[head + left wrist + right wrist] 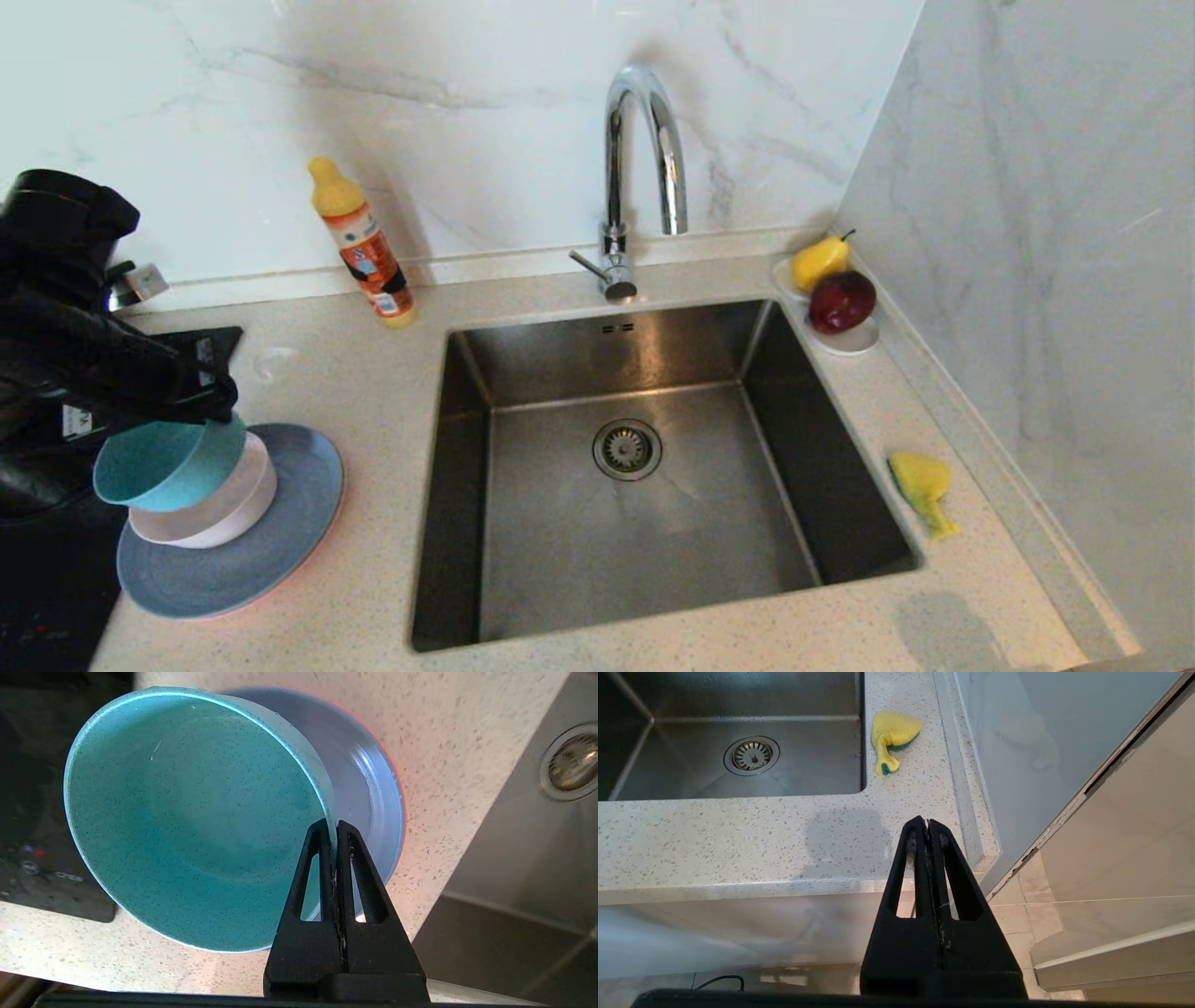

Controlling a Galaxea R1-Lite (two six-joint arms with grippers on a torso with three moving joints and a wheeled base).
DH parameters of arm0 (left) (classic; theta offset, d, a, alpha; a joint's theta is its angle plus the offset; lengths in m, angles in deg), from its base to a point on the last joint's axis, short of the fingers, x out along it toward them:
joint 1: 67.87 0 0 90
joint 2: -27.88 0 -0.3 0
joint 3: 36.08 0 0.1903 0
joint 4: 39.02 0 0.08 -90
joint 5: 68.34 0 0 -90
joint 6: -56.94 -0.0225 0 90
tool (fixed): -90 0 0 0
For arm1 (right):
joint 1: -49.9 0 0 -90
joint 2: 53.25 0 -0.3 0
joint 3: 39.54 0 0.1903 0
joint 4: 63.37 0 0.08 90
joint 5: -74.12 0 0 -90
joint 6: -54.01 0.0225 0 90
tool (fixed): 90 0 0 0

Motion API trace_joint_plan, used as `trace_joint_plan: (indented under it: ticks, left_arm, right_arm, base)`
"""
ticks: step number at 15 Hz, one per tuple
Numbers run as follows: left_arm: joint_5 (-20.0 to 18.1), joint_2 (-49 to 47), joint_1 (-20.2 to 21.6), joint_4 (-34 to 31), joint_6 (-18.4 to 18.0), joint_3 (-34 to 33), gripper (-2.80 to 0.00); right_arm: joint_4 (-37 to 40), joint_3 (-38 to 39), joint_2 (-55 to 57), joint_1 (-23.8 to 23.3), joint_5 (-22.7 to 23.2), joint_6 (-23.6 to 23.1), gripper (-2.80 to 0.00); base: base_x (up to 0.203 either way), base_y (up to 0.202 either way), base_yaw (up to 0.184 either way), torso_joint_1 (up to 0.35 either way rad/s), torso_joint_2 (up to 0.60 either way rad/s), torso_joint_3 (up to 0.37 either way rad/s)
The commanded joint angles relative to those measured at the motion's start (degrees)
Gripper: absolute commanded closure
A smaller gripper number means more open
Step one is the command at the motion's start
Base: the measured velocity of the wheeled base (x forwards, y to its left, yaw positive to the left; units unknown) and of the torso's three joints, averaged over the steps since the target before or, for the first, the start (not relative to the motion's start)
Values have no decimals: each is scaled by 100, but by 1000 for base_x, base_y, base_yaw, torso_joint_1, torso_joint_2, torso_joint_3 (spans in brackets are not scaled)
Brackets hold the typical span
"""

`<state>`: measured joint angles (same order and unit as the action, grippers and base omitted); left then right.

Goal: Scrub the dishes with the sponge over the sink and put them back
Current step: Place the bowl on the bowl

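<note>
While the left claw (332, 828) pinches the rim of the teal bowl (168, 462), its two fingers are squeezed nearly together with only the thin wall between them. At the lower left of the head view the bowl tips on its side, mouth turned toward the left edge, resting against or just above the pink bowl (219, 518); I cannot tell whether they touch. That pink bowl sits on the grey plate (233, 560), and a salmon edge peeks out beneath, which I take for the pink plate (280, 602).

To the right of the stack, in the middle of the frame, lies the sink (653, 467), with the tap (639, 159) above it. At the right edge of the frame, on the counter (373, 392) just beside the basin, lies the sponge (920, 485), crumpled and untouched. Seen from its own wrist, the right claw (928, 828) hangs shut and empty off the counter's near corner, well apart from the sponge.

So the first dish seems to be in hand, being lowered onto the pile. Next, I judge, the bowl must settle into the pink bowl without slipping from that narrow rim grip, and the right arm must fetch the sponge.
</note>
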<state>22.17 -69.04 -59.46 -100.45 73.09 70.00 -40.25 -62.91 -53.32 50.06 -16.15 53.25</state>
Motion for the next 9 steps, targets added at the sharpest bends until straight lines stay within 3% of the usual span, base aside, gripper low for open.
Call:
trace_joint_plan:
  ticks: [1, 9]
  left_arm:
    - [54, -250, -94, -18, 46, -18, 0]
    - [125, -345, -85, 97, 47, -120, 0]
  right_arm:
    - [-2, 0, -10, 2, 0, -2, 0]
    - [-2, 0, -10, 2, 0, -2, 0]
  base:
    - [0, 0, 0, 0, 0, 0]
    - [0, 0, 0, 0, 0, 0]
